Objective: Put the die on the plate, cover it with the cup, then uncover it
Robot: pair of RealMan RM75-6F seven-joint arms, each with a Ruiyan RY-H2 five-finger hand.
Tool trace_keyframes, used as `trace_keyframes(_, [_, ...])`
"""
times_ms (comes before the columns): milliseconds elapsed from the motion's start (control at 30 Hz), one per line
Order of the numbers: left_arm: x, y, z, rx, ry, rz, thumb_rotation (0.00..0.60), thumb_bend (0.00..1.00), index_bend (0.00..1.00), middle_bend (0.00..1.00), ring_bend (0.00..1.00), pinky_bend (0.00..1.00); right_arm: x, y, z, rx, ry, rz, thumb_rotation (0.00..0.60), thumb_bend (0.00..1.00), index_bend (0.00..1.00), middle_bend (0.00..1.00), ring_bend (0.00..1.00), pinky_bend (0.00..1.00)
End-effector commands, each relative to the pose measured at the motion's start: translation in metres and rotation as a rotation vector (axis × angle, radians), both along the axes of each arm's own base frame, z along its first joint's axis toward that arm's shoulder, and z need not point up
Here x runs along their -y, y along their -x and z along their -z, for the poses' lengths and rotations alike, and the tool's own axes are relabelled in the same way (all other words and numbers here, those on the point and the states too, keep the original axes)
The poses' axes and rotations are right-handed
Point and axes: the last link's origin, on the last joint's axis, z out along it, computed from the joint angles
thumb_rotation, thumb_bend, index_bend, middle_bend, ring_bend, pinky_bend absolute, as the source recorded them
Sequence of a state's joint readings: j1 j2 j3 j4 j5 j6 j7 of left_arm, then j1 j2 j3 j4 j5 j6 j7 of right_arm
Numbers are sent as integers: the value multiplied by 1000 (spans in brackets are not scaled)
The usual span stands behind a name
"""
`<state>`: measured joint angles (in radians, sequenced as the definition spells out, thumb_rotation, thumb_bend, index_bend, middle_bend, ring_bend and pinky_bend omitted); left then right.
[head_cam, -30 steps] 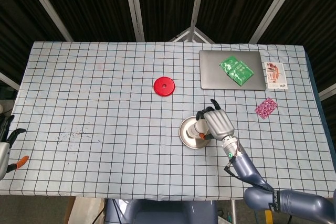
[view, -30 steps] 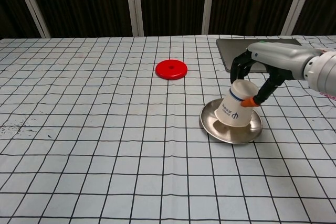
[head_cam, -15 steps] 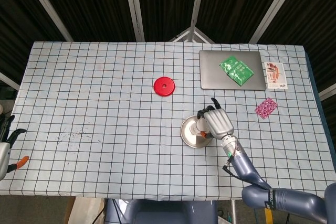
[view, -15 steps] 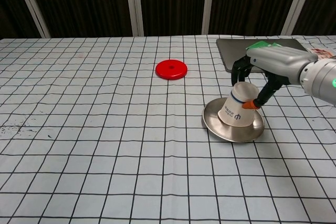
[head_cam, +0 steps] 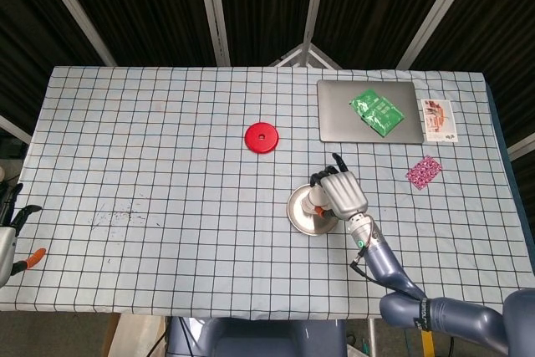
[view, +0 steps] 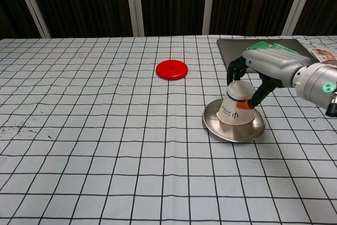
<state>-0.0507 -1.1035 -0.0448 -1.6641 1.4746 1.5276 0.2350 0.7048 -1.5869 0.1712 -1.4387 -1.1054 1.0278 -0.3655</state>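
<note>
Well, the die could not be seen in either view; whether it sat under the cup could not be told. The cup (view: 236, 108) stood upside down on the plate (view: 231, 130), mouth down on the metal and leaning only slightly, and in the head view the right hand (head_cam: 340, 194) covered most of it, leaving just a pale sliver showing (head_cam: 316, 200). That right hand (view: 263, 67) was clasped around the cup's upturned base from above, dark fingers (view: 233, 67) curled over the far side and an orange-tipped thumb (view: 247, 105) pressed against the near wall, so the cup sat squarely inside the grasp. The plate (head_cam: 301, 213) lay on the checked tablecloth (head_cam: 167, 165), right of centre and toward the near edge. The left hand (head_cam: 10, 227) was cut off at the left border of the head view, well apart from everything, its fingers spread with nothing in them. Farther back lay a red disc (view: 171, 69), and behind the right hand a grey laptop (head_cam: 368, 112) with a green packet (head_cam: 377, 113) on its lid. 2 small items lay right of the laptop, a card (head_cam: 438, 119) and a pink packet (head_cam: 423, 171), their print too small to read.
</note>
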Motion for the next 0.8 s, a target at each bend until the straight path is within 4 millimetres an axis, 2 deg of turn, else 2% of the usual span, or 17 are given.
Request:
trace_keyframes(33, [0, 0, 0, 0, -2, 0, 600, 230, 277, 0, 0, 128, 2, -1, -3, 9, 13, -7, 600, 353, 524, 490, 292, 0])
trace_keyframes(600, [0, 0, 0, 1, 1, 0, 600, 230, 278, 0, 0, 128, -23, 17, -16, 16, -40, 16, 600, 353, 525, 490, 292, 0])
trace_keyframes(800, [0, -1, 1, 0, 4, 1, 600, 230, 279, 0, 0, 128, -32, 14, -16, 43, -65, 3, 600, 353, 525, 490, 292, 0])
